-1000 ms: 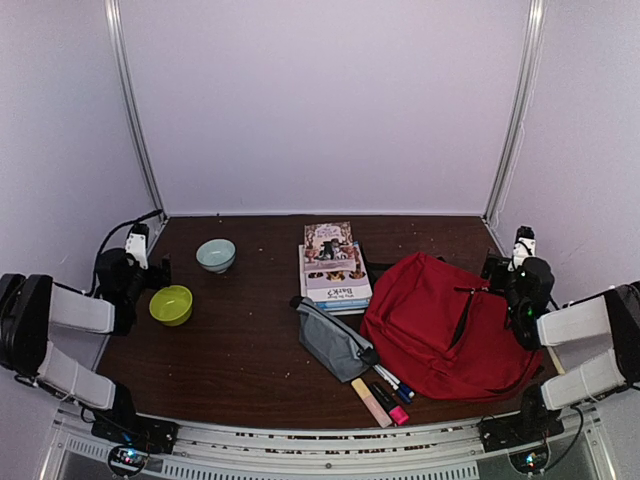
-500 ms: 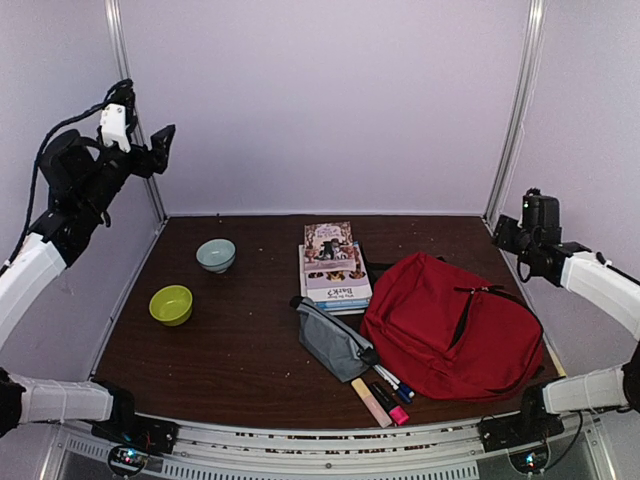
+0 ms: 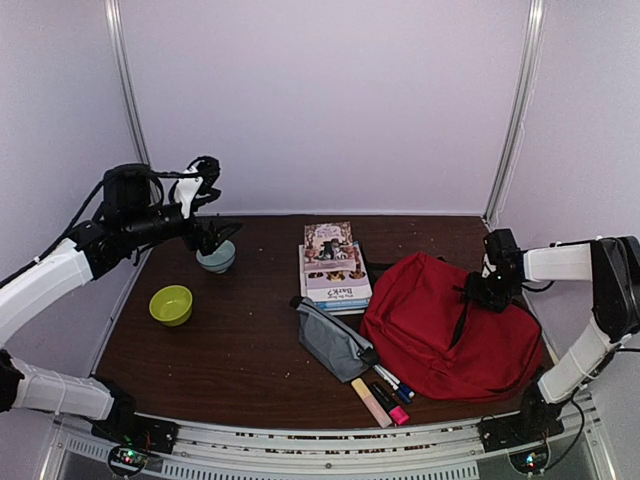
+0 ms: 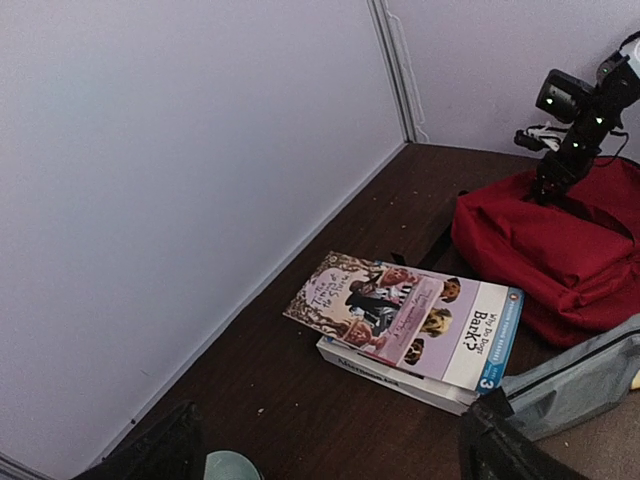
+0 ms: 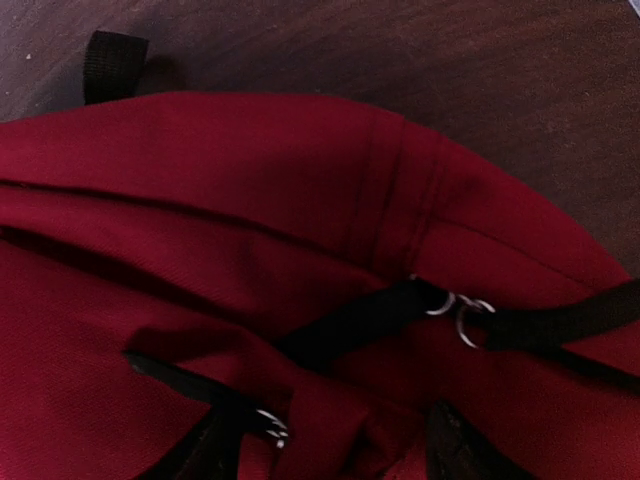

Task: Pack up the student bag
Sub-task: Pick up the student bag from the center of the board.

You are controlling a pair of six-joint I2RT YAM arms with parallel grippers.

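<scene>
2 grippers gape — left gripper (image 4: pixel 335 452) wide, right gripper (image 5: pixel 327 455) narrower over student bag (image 3: pixel 430 322).

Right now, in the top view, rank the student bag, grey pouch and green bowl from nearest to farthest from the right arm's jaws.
1. student bag: right side, directly beneath.
2. grey pouch: centre, just left of the bag.
3. green bowl: far left.
</scene>
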